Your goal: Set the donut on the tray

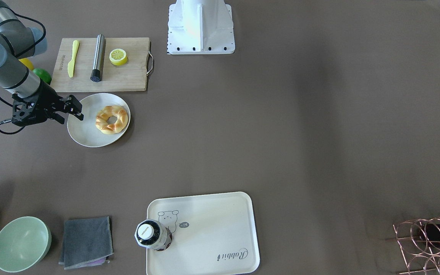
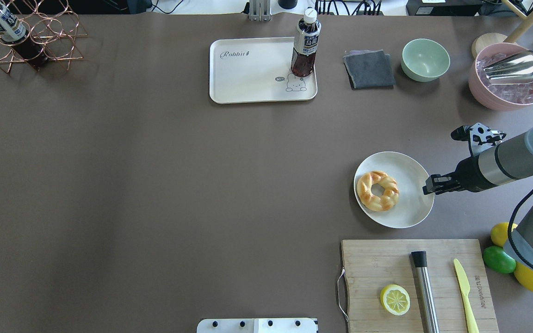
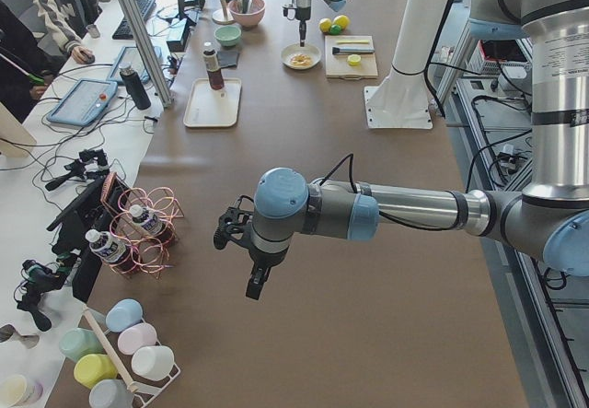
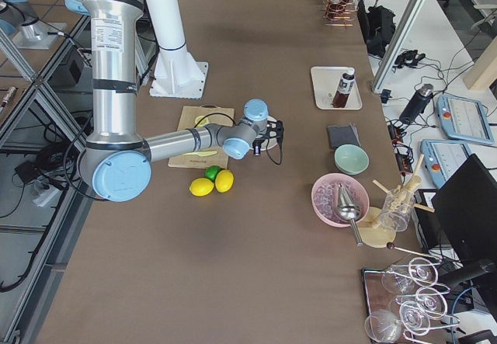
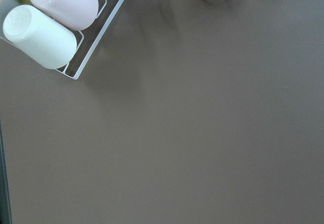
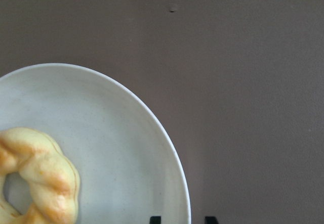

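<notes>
The donut (image 1: pixel 112 119) is a golden twisted ring that lies on a round off-white plate (image 1: pixel 86 131). It also shows in the overhead view (image 2: pixel 377 190) and in the right wrist view (image 6: pixel 40 178). My right gripper (image 1: pixel 73 110) is partly open, closing and empty and hovers over the plate's rim, beside the donut and apart from it. Its tips show at the bottom of the right wrist view (image 6: pixel 183 219). The cream tray (image 1: pixel 212 229) with the bear drawing lies across the table (image 2: pixel 252 74), with a tea bottle (image 2: pixel 304 44) standing on one corner. My left gripper (image 3: pixel 256 284) hangs over bare table far away; I cannot tell whether it is open.
A wooden cutting board (image 2: pixel 377 268) holds a lemon half (image 2: pixel 395 299), a metal cylinder (image 2: pixel 424 289) and a yellow knife (image 2: pixel 464 289). Lemons and a lime (image 2: pixel 498 259) lie beside it. A grey cloth (image 2: pixel 369 69), green bowl (image 2: pixel 425 59), pink ice bowl (image 2: pixel 509 78) and wire rack (image 2: pixel 26 41) line the far edge.
</notes>
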Controlling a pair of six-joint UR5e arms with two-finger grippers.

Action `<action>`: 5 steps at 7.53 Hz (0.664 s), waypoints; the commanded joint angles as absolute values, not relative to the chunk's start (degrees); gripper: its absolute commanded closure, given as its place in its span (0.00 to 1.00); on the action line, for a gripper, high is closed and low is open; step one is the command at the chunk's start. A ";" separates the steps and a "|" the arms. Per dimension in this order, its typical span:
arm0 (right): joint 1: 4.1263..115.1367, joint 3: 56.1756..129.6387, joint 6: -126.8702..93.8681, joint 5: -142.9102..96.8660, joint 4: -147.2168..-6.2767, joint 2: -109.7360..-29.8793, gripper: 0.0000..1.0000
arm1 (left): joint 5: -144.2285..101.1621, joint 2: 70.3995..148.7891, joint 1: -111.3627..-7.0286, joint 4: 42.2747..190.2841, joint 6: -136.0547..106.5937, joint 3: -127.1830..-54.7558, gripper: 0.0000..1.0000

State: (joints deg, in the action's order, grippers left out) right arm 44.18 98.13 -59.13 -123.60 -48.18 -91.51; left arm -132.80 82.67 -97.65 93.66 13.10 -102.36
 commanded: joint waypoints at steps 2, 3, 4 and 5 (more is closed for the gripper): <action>43.24 97.91 -59.24 -122.52 -48.08 -91.67 0.59 | -132.80 82.71 -97.65 93.69 13.10 -102.30 0.02; 43.24 98.00 -59.24 -122.43 -48.08 -91.67 0.63 | -132.80 82.71 -97.65 93.34 13.10 -102.57 0.02; 43.24 98.00 -59.24 -122.43 -48.08 -91.67 1.00 | -132.80 82.71 -97.65 93.34 13.10 -102.66 0.02; 43.16 98.00 -59.24 -122.52 -47.99 -91.67 1.00 | -132.80 82.71 -97.65 93.25 13.10 -102.66 0.02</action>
